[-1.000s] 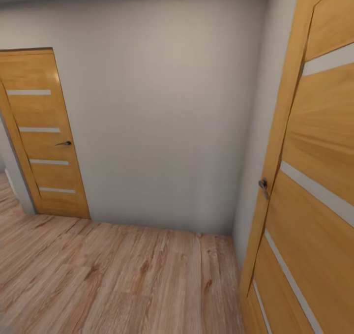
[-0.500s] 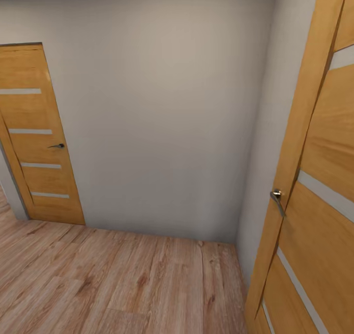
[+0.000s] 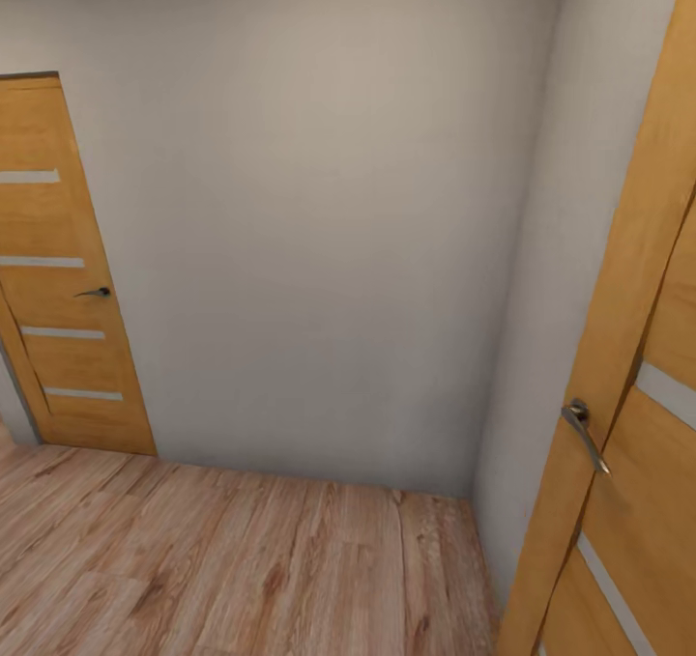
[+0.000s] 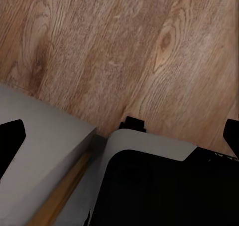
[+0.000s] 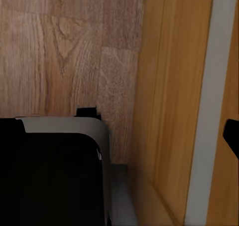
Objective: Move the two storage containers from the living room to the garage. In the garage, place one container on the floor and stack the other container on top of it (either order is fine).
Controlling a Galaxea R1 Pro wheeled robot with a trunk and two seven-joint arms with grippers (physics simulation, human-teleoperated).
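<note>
Head view: a pale grey wall (image 3: 319,231) fills the centre, a wooden door (image 3: 58,279) stands at left, another door (image 3: 628,424) with a metal handle (image 3: 585,434) at right, above light plank floor (image 3: 222,569). Both grippers look open and empty.

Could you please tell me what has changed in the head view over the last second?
The whole view shifted, so the camera moved, not the room: the left door slid toward the left edge, and the right door and its handle slid right and lower. The wall and wood floor look unchanged.
</note>
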